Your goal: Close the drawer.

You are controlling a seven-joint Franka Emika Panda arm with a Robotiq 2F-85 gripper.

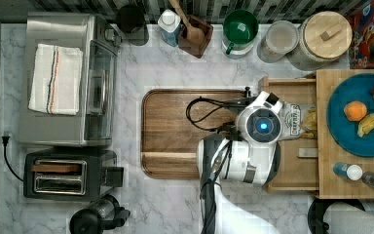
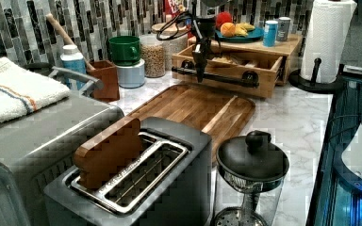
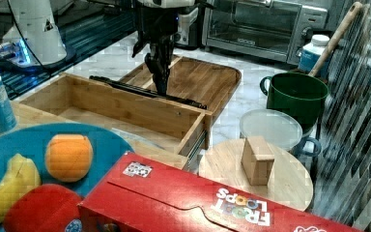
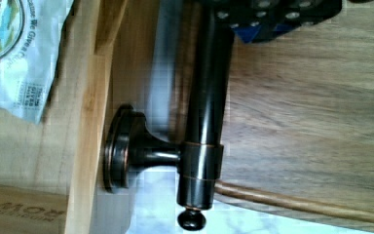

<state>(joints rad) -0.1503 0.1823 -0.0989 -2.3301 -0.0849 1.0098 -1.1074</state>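
Observation:
The light-wood drawer (image 1: 297, 175) (image 3: 125, 108) stands pulled out from under the wooden top that bears a blue plate (image 1: 355, 141). Its dark bar handle (image 2: 226, 77) (image 3: 140, 89) (image 4: 207, 97) runs along the front panel (image 4: 85, 122). My gripper (image 2: 201, 70) (image 3: 162, 87) points down at the handle on the cutting-board side, its fingers (image 4: 272, 14) together and against the bar. My wrist (image 1: 263, 124) covers the drawer's front edge in the top view. A chip bag (image 1: 294, 117) (image 4: 14, 48) lies inside the drawer.
The dark walnut cutting board (image 1: 175, 131) lies directly in front of the drawer. A toaster oven (image 1: 63, 78) and a toaster (image 1: 63, 173) stand at the top view's left. A green mug (image 1: 240, 29), jars and a utensil holder line the back wall. A paper-towel roll (image 2: 327, 37) stands beside the drawer unit.

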